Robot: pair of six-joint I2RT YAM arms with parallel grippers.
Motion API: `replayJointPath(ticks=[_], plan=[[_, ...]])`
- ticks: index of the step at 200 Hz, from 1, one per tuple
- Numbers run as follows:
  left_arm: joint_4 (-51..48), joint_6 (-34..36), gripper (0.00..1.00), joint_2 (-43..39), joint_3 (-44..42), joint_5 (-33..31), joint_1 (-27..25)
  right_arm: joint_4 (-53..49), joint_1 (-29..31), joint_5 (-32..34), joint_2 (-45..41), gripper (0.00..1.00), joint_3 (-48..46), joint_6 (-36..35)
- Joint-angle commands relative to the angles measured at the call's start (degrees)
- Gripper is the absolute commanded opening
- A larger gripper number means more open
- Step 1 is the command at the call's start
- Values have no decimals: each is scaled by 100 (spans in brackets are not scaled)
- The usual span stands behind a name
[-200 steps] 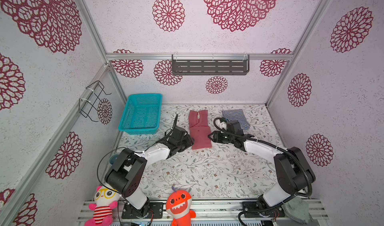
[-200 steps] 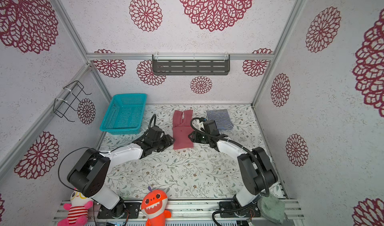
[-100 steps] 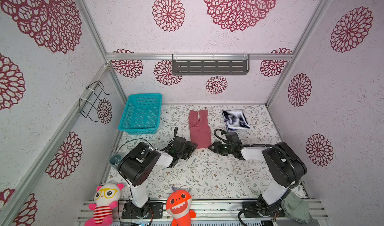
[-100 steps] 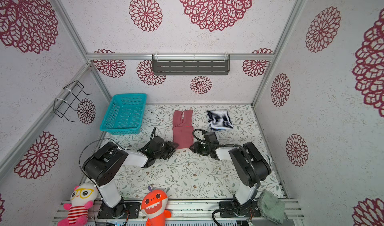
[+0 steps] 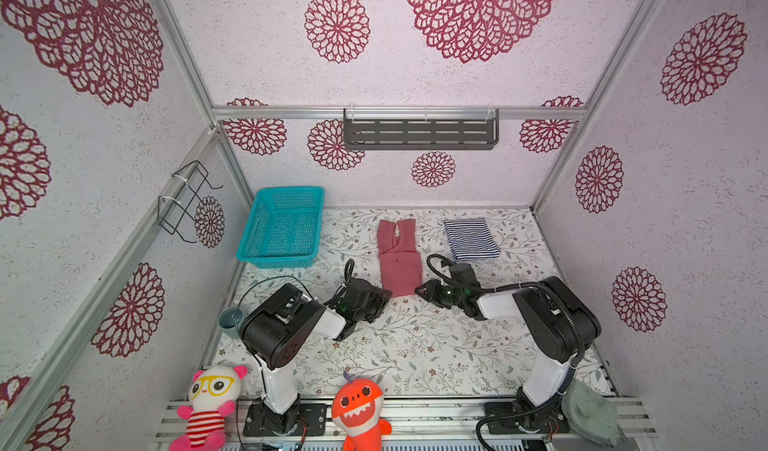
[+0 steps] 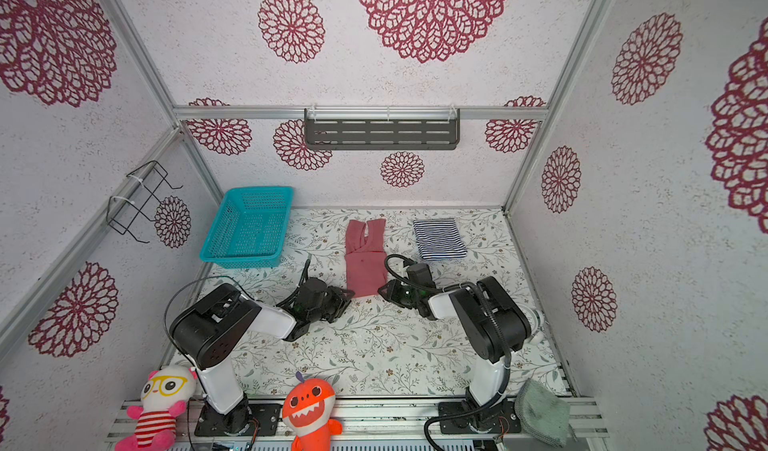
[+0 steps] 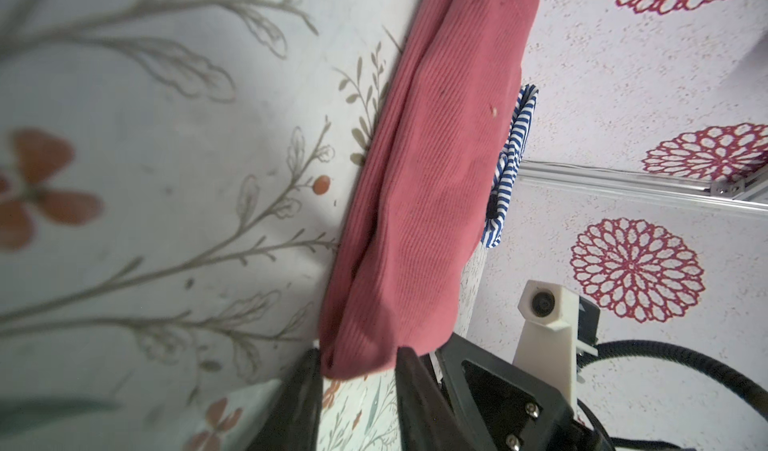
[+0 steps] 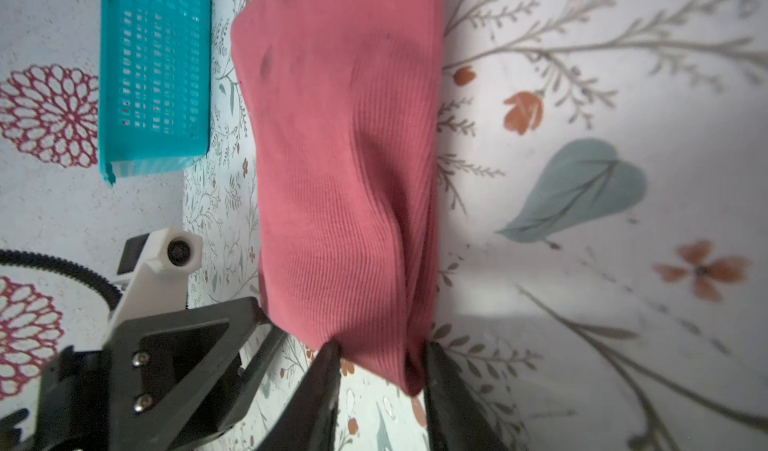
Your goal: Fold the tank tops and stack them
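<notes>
left pincer [image 7: 358,384] and right pincer [image 8: 380,368] each half-closed astride a hem corner of the rose tank top [image 5: 399,262]; gripped? can't tell. limp cloth, pinch every layer.

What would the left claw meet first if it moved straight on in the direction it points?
The rose-red tank top: its near corner lies between the left claw's fingers, so any advance pushes into the cloth at once. What lies past it I cannot judge.

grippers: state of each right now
left gripper: closed on a hem corner of the rose-red tank top
right gripper: closed on its other hem corner
</notes>
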Motion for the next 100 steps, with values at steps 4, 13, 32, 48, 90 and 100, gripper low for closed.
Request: replayJointPath(ticks=[4,13,32,48,90,100], plan=[[-473,64,28,388,123,-59,-26,22,31,-23,51,28,-13,11],[-441,69,23,415,166,-71,-27,-5,35,-27,43,24,1,-7],[-420,114,12,422,171,-128,-3,-92,40,-30,23,15,44,-85],[-577,218,0,314,193,-136,21,-174,40,-39,-16,8,96,-152],[-1448,627,0,-448,125,-299,-13,-623,174,33,-432,0,150,-401],[-1554,665,0,-670,50,-371,-47,-872,237,130,-614,0,134,-512]])
